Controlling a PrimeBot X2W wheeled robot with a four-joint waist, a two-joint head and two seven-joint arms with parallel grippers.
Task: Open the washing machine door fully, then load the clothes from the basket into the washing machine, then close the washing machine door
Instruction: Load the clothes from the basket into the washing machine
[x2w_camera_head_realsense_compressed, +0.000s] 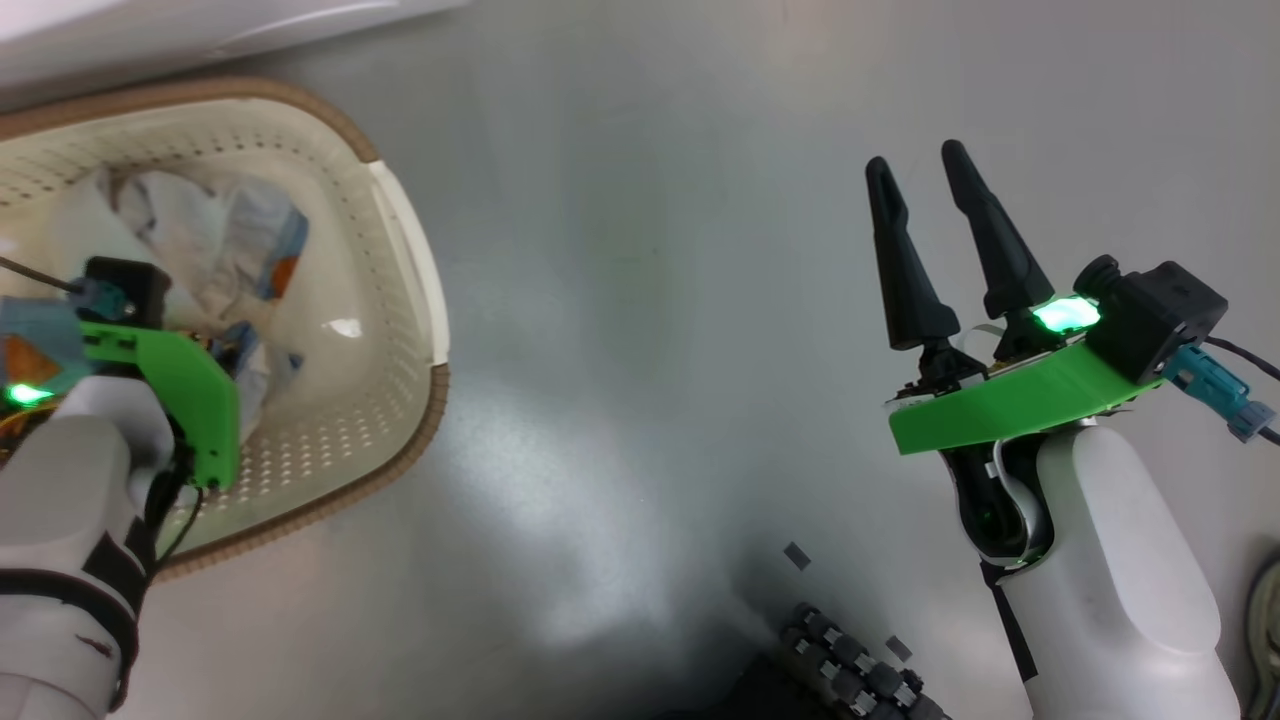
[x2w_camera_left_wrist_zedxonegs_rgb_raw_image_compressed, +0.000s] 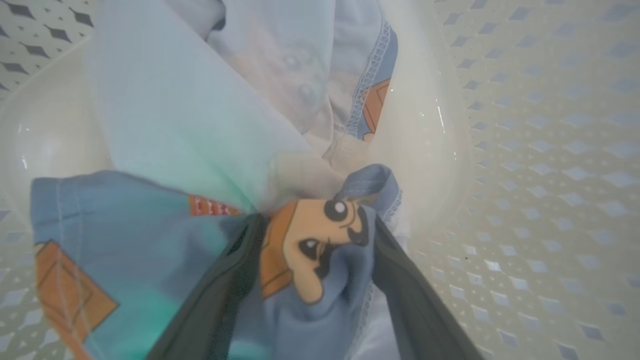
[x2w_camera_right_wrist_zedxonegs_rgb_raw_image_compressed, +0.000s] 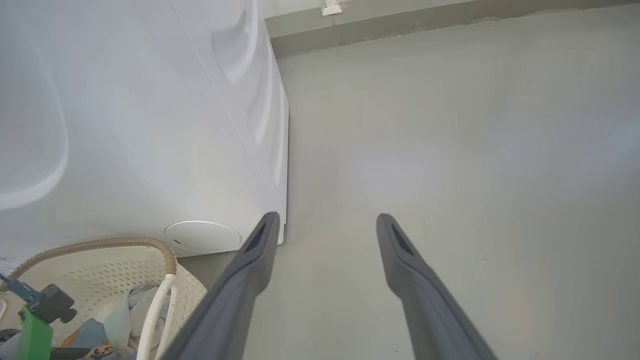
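Down inside the basket (x2w_camera_head_realsense_compressed: 380, 400), the left hand (x2w_camera_left_wrist_zedxonegs_rgb_raw_image_compressed: 317, 225) stood spread astride a fold of the clothes (x2w_camera_left_wrist_zedxonegs_rgb_raw_image_compressed: 310, 250), fingers on either side of an orange cartoon face, nothing pinched yet. Closing on so thin a fold could let it slip free on the lift, or drag a second garment over the rim onto the floor (x2w_camera_head_realsense_compressed: 650, 300). The fingertips sat near the perforated wall and might snag. The right hand (x2w_camera_head_realsense_compressed: 917, 160) hung spread and empty, well apart, with the washing machine (x2w_camera_right_wrist_zedxonegs_rgb_raw_image_compressed: 150, 125) just beyond the basket.
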